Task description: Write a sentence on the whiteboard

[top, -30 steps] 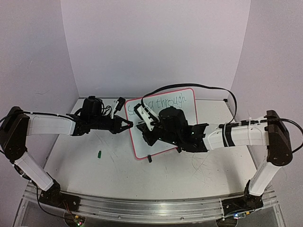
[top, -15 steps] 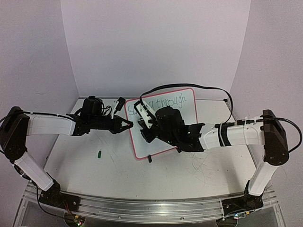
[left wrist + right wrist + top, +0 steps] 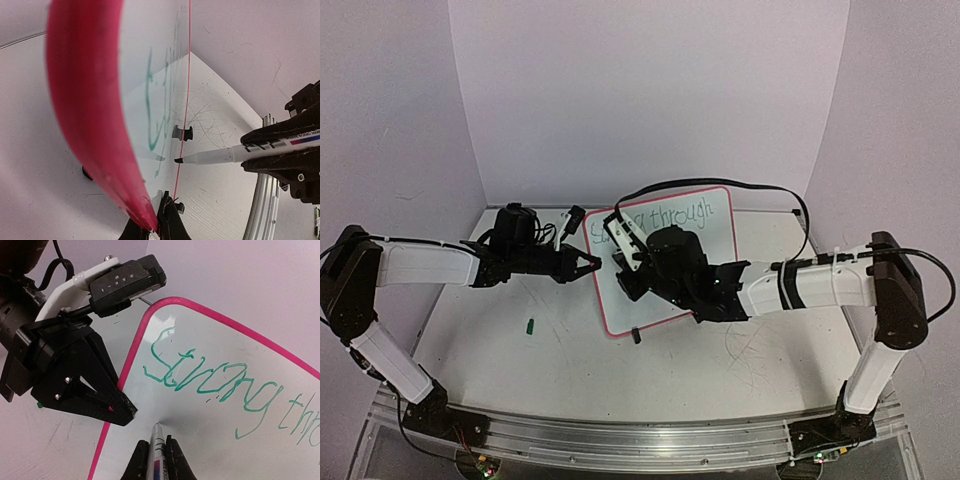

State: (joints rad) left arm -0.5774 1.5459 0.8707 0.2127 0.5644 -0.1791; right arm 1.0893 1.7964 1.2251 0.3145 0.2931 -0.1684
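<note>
1. Pinching the left edge of the rectangular white whiteboard with the thin pink-red rim [image 3: 712, 245], the left gripper [image 3: 159, 225] is clamping shut on that rim and steadying the board, which is sitting mid-table between the 2 arms.
2. The right gripper [image 3: 156, 460] is squeezing a slim white marker pen [image 3: 157, 440] between closed fingers, its tip pointing at bare board just below the "S".
3. The thin green handwritten sentence [image 3: 210, 382] is showing only "Strong through" along line 1, so line 2 is probably just beginning.
4. Whether the tip is touching is unclear. The next move is calling for light, even pressure and small rightward strokes, with the left grip bracing against the push.
</note>
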